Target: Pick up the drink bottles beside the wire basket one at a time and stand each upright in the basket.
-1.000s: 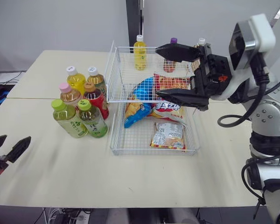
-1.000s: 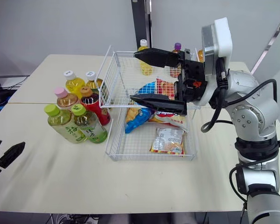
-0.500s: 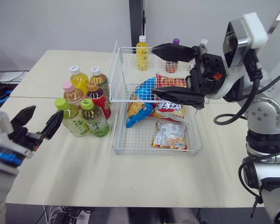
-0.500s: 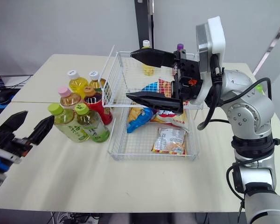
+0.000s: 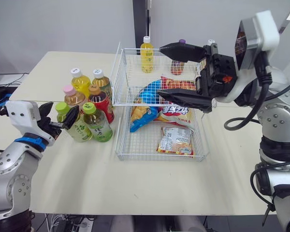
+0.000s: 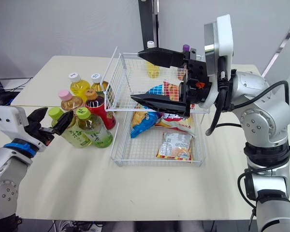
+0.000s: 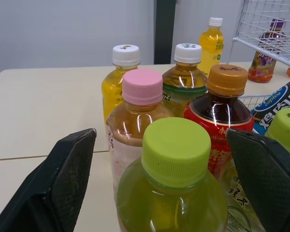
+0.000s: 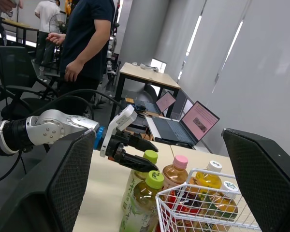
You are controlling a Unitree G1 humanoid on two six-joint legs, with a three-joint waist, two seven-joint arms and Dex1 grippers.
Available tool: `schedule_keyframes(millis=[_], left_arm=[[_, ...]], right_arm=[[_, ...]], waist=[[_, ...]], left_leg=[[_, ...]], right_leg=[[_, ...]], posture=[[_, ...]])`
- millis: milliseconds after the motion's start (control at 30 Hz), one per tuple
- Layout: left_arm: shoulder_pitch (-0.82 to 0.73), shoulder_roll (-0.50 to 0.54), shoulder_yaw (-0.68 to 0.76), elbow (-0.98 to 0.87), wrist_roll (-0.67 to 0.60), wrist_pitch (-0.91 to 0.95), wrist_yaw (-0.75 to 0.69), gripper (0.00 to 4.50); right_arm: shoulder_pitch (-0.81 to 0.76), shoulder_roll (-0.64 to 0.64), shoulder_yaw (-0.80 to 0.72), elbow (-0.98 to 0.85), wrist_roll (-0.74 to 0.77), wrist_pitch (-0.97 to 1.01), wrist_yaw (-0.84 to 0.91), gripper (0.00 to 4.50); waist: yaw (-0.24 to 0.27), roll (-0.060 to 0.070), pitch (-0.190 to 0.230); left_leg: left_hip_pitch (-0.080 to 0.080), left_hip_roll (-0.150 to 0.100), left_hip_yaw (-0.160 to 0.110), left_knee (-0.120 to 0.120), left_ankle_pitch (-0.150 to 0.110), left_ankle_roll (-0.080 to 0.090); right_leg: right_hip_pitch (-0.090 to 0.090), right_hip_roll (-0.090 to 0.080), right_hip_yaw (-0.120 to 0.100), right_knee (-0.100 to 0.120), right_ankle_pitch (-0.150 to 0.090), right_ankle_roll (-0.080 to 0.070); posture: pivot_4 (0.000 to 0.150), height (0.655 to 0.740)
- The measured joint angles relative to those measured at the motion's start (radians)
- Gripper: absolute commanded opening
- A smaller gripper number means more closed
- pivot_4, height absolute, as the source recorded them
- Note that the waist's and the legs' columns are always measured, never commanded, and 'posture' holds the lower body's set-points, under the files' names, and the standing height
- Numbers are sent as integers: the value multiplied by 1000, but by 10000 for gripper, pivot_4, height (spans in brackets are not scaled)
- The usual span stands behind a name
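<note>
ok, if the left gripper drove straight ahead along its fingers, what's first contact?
Most likely the lime-capped bottle nearest it, which sits centred between the open fingers of the left gripper. The pink-capped bottle stands just behind. The remaining gap is unclear.

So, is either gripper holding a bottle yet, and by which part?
Nothing is held. The left gripper is open around the top of the nearest green-capped bottle, not closed on it; the right gripper hangs open over the wire basket.

A blue snack bag [image 5: 141,107], red snack bag [image 5: 178,113] and silver packet [image 5: 175,140] lie close together.
</note>
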Motion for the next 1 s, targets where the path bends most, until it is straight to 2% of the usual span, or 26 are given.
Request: schedule_keyframes(millis=[33,133,400,767,900,1000], left_arm=[[-3,-3,-5,0,3,0,-1,44725],[-5,-9,-11,0,10,-2,-1,39416],[-27,-19,-15,6,19,-11,1,14557],[-28,-14,-7,10,15,-4,-3,13716],[-26,35,36,10,-66,47,-65,13716],[-28,124,107,9,-144,98,-126,13716]], right_arm=[[3,-2,0,-1,-1,0,0,45000],[7,-6,0,-1,-7,-2,1,45000],[7,-6,0,0,-15,-8,5,45000],[7,-3,0,3,-17,-15,5,45000],[7,-1,1,8,-20,-26,6,45000],[7,0,1,18,-28,-30,7,45000]], waist=[[0,0,0],[0,0,0],[0,0,0],[0,0,0],[0,-1,1],[-2,-3,3]], left_leg=[[0,0,0,0,0,0],[0,0,0,0,0,0],[0,0,0,0,0,0],[0,0,0,0,0,0],[-1,0,-1,0,0,0],[-1,1,-1,-1,0,0]], right_leg=[[0,0,0,0,0,0],[0,0,0,0,0,0],[0,0,0,0,0,0],[0,0,0,0,0,0],[-1,0,-1,0,0,0],[-1,0,-1,-1,0,0]], posture=[[1500,7400],[1500,7400],[1500,7400],[1500,7400],[1500,7400],[1500,7400]])
